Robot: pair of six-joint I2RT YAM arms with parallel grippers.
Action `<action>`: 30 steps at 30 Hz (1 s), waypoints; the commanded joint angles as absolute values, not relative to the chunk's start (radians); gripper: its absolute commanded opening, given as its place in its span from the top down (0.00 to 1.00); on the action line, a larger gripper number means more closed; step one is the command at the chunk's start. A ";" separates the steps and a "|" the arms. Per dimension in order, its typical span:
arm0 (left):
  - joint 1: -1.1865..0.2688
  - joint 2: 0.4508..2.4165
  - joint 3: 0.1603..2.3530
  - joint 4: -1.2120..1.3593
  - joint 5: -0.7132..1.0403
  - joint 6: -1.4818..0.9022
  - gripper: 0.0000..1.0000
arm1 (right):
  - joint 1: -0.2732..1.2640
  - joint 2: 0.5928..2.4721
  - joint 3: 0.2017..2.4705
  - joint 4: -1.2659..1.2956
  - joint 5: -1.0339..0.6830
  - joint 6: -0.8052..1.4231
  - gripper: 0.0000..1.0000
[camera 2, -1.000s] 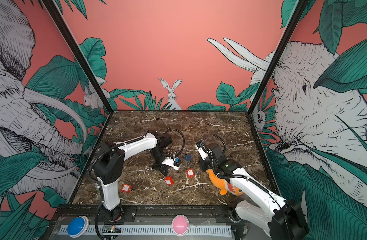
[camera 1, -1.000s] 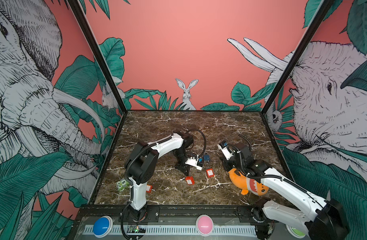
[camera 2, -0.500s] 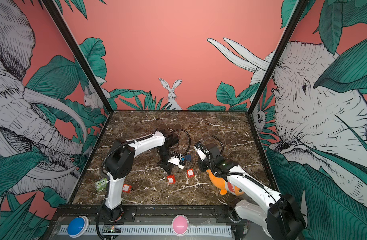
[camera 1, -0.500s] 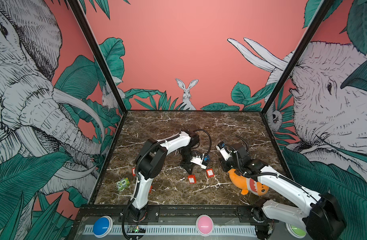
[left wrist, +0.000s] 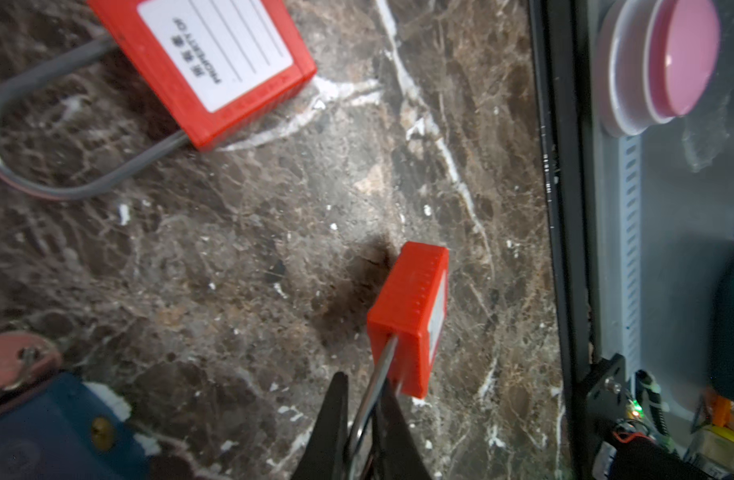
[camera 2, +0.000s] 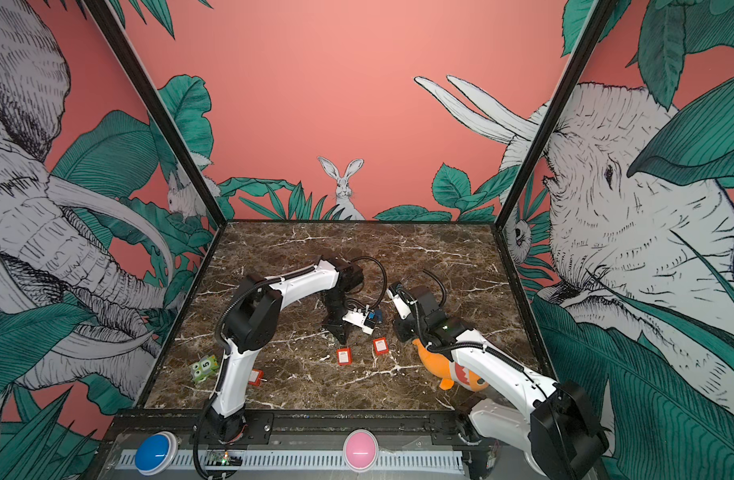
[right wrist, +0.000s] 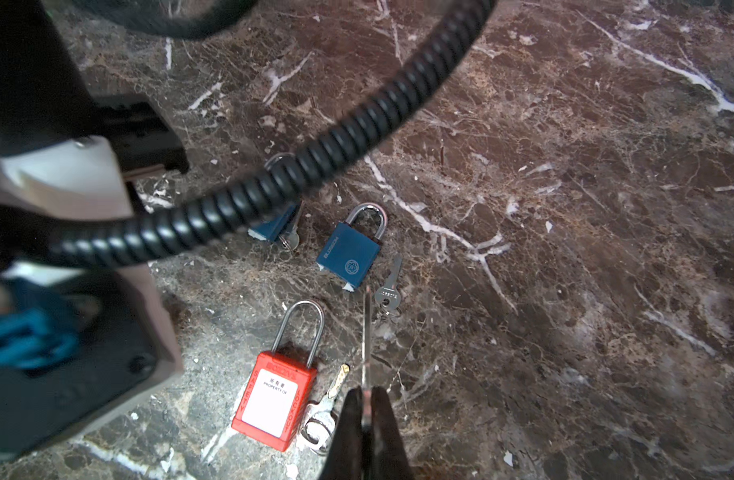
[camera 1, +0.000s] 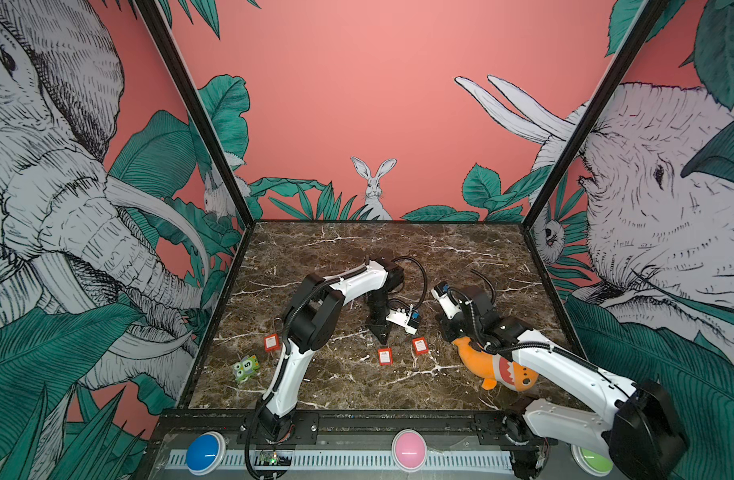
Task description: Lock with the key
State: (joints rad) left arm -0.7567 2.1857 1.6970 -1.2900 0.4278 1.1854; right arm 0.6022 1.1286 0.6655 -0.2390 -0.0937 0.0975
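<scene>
My left gripper (left wrist: 363,384) is shut on the steel shackle (left wrist: 375,374) of a red padlock (left wrist: 408,320), whose body sticks out past the fingertips, just over the marble. In both top views this padlock (camera 1: 384,356) (camera 2: 344,356) sits below the left gripper (camera 1: 382,338) at mid-table. My right gripper (right wrist: 367,390) is shut on a thin silver key (right wrist: 367,332), its blade pointing out edge-on toward a blue padlock (right wrist: 350,253). The right gripper's fingers are hidden under its wrist (camera 1: 460,316) in the top views.
A second red padlock (right wrist: 273,399) (camera 1: 419,345) lies with a key (right wrist: 327,403) beside it. Another loose key (right wrist: 388,291) lies by the blue padlock. A third red padlock (camera 1: 271,342), a green number toy (camera 1: 245,368) and an orange plush shark (camera 1: 494,365) also lie on the marble.
The left arm's elbow has swung right, uncovering the green toy, while its gripper stays on the red padlock. The right wrist has drifted slightly left and back.
</scene>
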 commanded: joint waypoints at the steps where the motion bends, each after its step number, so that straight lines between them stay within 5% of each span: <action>1: -0.765 2.217 1.725 -1.233 0.400 1.192 0.85 | 0.609 1.121 0.651 -0.187 -0.102 0.142 1.00; 19: -0.764 2.098 1.732 -1.125 0.373 1.154 0.70 | 0.623 1.092 0.638 -0.230 -0.091 0.174 1.00; 30: -0.707 1.907 1.632 -1.002 0.443 1.069 0.72 | 0.756 1.101 0.695 -0.343 0.038 0.251 1.00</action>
